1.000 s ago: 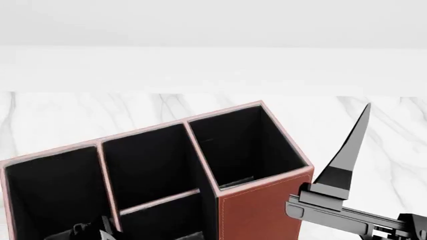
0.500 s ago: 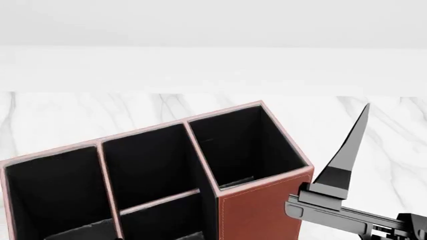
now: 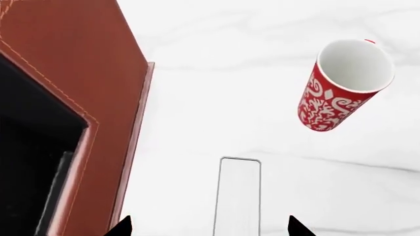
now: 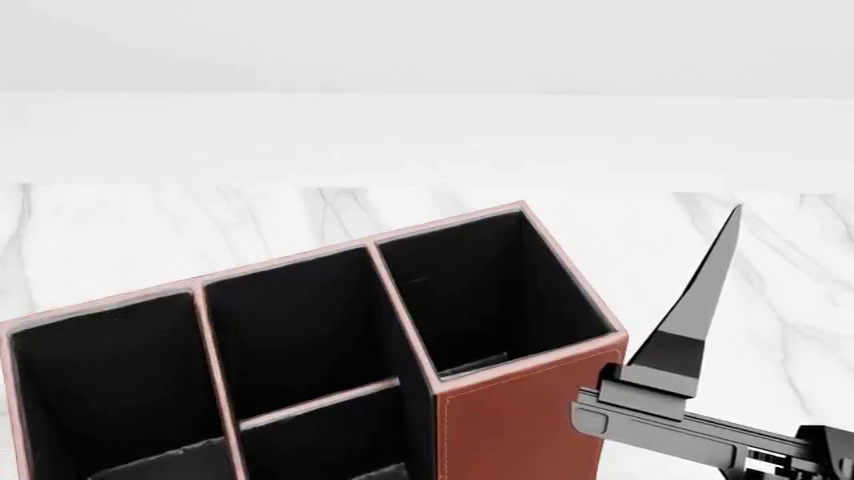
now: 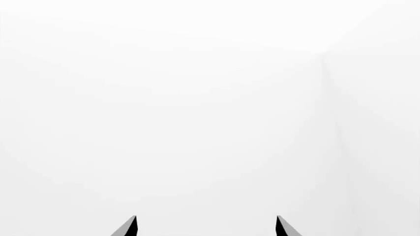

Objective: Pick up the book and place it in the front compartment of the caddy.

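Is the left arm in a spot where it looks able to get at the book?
Probably yes. The left gripper is open, and the pale strip that looks like the book lies between its fingertips with nothing in the way. The caddy and mug stand apart from it.

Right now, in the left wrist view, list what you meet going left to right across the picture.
Caddy → left claw's fingertip → pale flat rectangular piece on the marble → the claw's other fingertip, then the red-and-white patterned mug.

One caddy (image 4: 514,420); one mug (image 3: 341,88)
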{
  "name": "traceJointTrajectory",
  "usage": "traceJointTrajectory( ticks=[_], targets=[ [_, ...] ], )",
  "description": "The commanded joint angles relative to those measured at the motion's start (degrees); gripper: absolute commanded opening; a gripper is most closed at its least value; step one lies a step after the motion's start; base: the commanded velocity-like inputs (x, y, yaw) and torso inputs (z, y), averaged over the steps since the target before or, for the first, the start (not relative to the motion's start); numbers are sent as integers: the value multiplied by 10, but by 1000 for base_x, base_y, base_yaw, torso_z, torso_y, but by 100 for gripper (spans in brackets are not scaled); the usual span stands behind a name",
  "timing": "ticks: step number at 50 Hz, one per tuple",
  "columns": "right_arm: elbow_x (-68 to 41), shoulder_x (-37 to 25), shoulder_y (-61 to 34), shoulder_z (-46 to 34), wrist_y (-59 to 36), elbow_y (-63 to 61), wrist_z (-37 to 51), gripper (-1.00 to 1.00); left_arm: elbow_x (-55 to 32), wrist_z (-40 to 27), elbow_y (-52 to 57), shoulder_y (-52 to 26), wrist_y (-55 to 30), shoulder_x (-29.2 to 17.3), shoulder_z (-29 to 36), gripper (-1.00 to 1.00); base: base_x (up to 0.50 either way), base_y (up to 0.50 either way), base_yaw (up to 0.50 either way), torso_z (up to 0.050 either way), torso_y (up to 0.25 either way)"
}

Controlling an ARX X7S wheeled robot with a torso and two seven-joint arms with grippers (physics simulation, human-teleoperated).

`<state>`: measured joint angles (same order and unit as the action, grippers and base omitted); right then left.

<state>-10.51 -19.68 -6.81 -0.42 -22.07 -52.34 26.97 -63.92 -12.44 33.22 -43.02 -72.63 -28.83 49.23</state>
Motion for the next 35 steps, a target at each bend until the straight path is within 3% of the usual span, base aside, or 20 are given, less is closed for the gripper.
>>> traceJointTrajectory(
  ticks=[1,11,35],
  targets=[
    [-2,-3,0,0,0,-1,3,100,45,17,-26,18,31,6,35,100,0,0,0,0,0],
    [-5,-6,0,0,1,-2,6,100,99,36,-54,37,61,9,87,100,0,0,0,0,0],
    [-10,-11,1,-1,6,1,12,100,138,56,-98,49,95,20,125,100,0,0,0,0,0]
  ],
)
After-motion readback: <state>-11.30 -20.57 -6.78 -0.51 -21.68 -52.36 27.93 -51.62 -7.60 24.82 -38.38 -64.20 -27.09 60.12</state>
